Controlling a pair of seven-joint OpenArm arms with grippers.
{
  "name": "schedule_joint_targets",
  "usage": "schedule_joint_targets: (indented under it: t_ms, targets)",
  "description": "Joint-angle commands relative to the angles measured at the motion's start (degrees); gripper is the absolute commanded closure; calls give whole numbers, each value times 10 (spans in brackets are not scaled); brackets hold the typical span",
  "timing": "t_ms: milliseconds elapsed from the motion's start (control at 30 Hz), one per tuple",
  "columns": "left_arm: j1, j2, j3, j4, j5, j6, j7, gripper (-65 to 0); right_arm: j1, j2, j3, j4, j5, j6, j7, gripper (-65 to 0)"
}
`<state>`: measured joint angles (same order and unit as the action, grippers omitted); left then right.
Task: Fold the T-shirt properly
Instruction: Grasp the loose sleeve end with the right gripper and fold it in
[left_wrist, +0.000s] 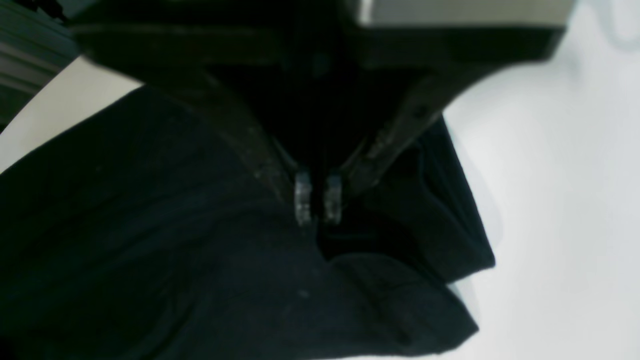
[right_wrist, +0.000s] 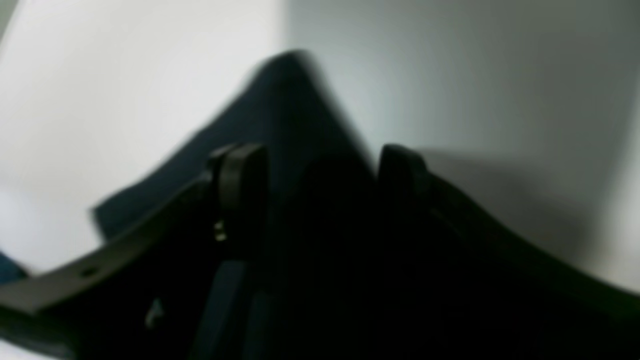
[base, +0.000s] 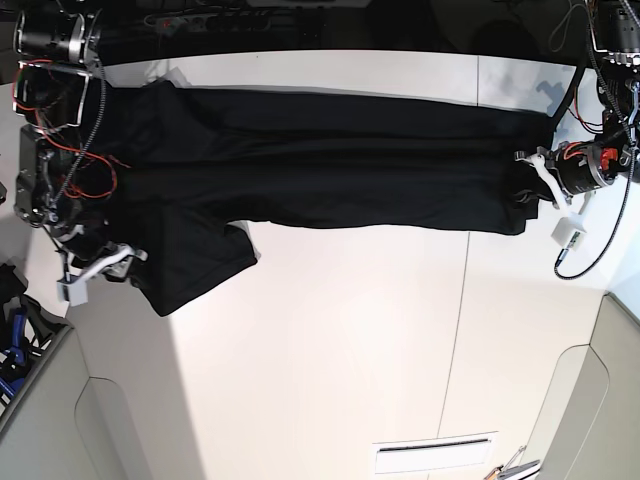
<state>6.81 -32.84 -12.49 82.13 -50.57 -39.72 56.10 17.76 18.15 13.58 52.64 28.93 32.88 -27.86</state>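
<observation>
Left wrist: left gripper (left_wrist: 317, 200) pinched tight on a fold of T-shirt (left_wrist: 150, 240) over white table (left_wrist: 560, 200). Right wrist, blurred: right gripper (right_wrist: 320, 170) spread wide, cloth between fingers. Base: T-shirt stretched across table's far side between both arms.

No legible text (anywhere visible).

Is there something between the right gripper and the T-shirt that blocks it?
Nothing visible does. The right gripper is open, and the black T-shirt lies directly at its fingers, with only the white table around it. The left gripper is shut at the shirt's other end.
</observation>
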Motion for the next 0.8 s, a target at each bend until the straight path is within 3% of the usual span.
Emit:
schedule_joint_targets:
  t_ms: [0,200,267,333,367,500,667,767]
  targets:
    - [-8,-11,-6,8,-9,-3,-10,0,11,-2,-2,8,5,4,2,-347]
    - [-7,-11,-6,8,-8,-3,-10,0,11,-33,-3,10,-8,4,2,-329]
    - [-7,-11,-6,8,-8,-3,-10,0,11,-34,-3,10,-12,4,2,-227]
    - [-7,-11,-6,8,-9,-3,-10,0,11,-34,-3,12,-13,4,2,-46]
    - [-8,-11,-6,8,-9,-3,-10,0,11,-34,-3,13,-13,4,2,0]
    - [-8,-11,-6,8,-9,-3,-10,0,11,-25,-1,39,8,3,-38,0]
    - [-7,-15,-6,12,-11,-3,0,0,-3,-14,43,141,75,4,-185,0]
    - [-3,-25,-7,29,-11,-3,9,0,-41,-12,93,233,120,4,-229,0]
